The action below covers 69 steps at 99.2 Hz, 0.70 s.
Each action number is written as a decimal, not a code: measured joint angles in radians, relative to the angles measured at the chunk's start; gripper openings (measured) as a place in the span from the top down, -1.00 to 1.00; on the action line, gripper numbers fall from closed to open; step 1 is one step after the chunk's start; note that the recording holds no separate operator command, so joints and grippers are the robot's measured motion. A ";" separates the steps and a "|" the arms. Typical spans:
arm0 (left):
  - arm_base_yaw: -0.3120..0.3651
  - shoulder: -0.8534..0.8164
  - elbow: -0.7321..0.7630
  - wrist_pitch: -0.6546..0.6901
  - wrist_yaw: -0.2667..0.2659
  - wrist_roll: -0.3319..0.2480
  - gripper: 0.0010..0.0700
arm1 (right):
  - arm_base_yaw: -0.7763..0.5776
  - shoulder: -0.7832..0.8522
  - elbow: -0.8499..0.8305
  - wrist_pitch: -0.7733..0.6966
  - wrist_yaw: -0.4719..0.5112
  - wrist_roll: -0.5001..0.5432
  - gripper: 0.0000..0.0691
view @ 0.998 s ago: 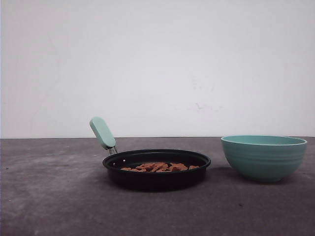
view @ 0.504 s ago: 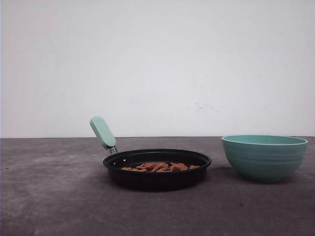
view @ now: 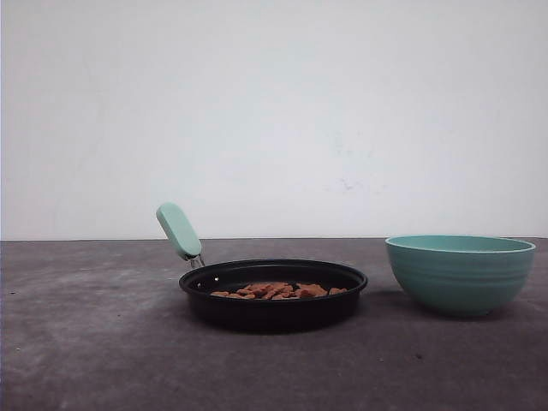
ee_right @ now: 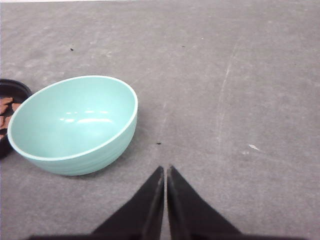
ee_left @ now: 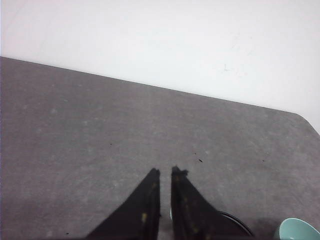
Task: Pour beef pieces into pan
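Note:
The black pan (view: pixel 272 301) rests on the grey table (view: pixel 94 342) at the middle of the front view, its mint-green handle (view: pixel 179 231) angled up to the left. The beef pieces (view: pixel 278 291) lie in it as a low reddish-brown heap. My left gripper (ee_left: pixel 166 172) hovers over bare table, shut to a narrow gap with nothing between the fingers; the pan's rim (ee_left: pixel 239 224) peeks out beside them. My right gripper (ee_right: pixel 164 170) is shut and empty, just to the side of the teal bowl (ee_right: pixel 75 122). The pan (ee_right: pixel 11 89) and beef pieces (ee_right: pixel 5 106) show beyond the bowl.
The teal ribbed bowl (view: pixel 460 274) stands upright to the right of the pan, a small gap apart, and its inside looks empty. A white wall (view: pixel 274 111) closes off the table's far edge. A corner of the bowl (ee_left: pixel 298 231) appears in the left wrist view.

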<state>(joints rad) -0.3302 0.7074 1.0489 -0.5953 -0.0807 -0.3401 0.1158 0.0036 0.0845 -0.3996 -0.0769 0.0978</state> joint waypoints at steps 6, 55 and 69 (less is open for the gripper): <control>0.000 0.000 0.000 0.000 0.000 0.000 0.98 | 0.000 0.000 0.000 0.000 0.000 0.000 0.97; 0.095 -0.289 -0.186 0.147 0.001 0.228 0.98 | 0.000 0.000 0.000 0.000 0.000 0.000 0.97; 0.155 -0.415 -0.452 0.249 0.027 0.290 0.98 | 0.000 0.000 0.000 0.000 0.000 0.000 0.97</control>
<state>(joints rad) -0.1753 0.2920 0.5972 -0.3466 -0.0540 -0.0502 0.1158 0.0036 0.0841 -0.3996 -0.0769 0.0978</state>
